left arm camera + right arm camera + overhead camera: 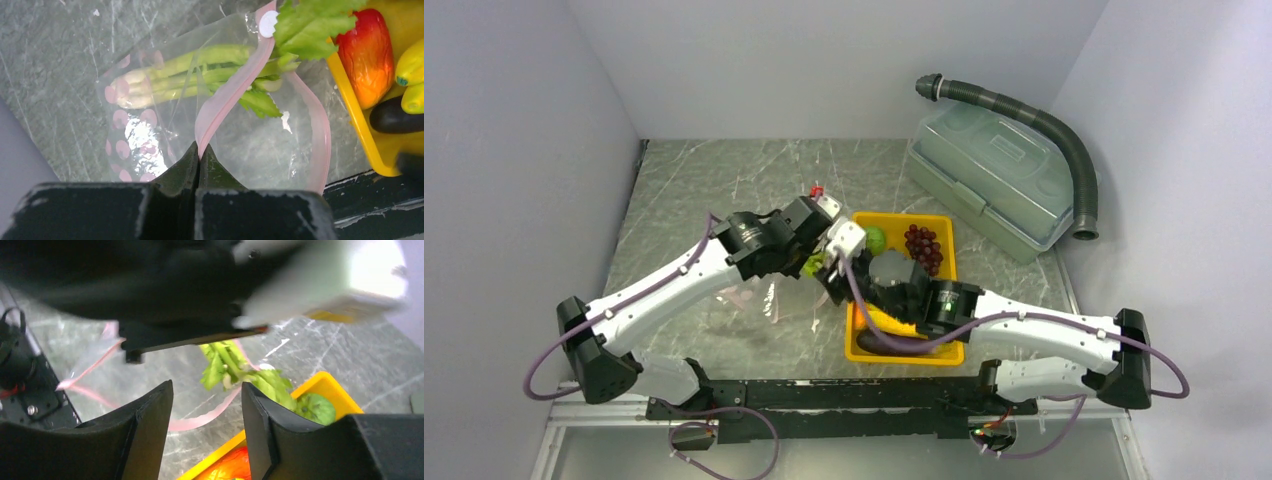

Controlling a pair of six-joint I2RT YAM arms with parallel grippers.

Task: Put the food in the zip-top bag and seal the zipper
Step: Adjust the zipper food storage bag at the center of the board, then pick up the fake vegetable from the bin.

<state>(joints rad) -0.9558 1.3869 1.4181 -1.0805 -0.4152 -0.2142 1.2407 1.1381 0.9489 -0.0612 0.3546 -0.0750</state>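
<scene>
The zip-top bag point(150, 115) lies clear and pink-dotted on the marble, its mouth lifted. My left gripper point(200, 150) is shut on the pink zipper point(225, 95) and holds that edge up. Green leafy stalks point(210, 67) lie half in the bag, stems inside and leaves point(310, 25) over the mouth. My right gripper point(206, 385) hangs open and empty just to the right of the stalks point(225, 365). A red pepper point(367, 55), bananas point(412, 65), a dark eggplant point(397, 117), dark red grapes point(922, 247) and a green fruit point(315, 407) sit in the yellow tray point(902, 216).
A translucent grey-green lidded box point(994, 175) stands at the back right with a grey ribbed hose point(1074, 150) curving round it. The tray's rim point(355, 125) lies right beside the bag mouth. Both arms cross closely over the tray's left edge.
</scene>
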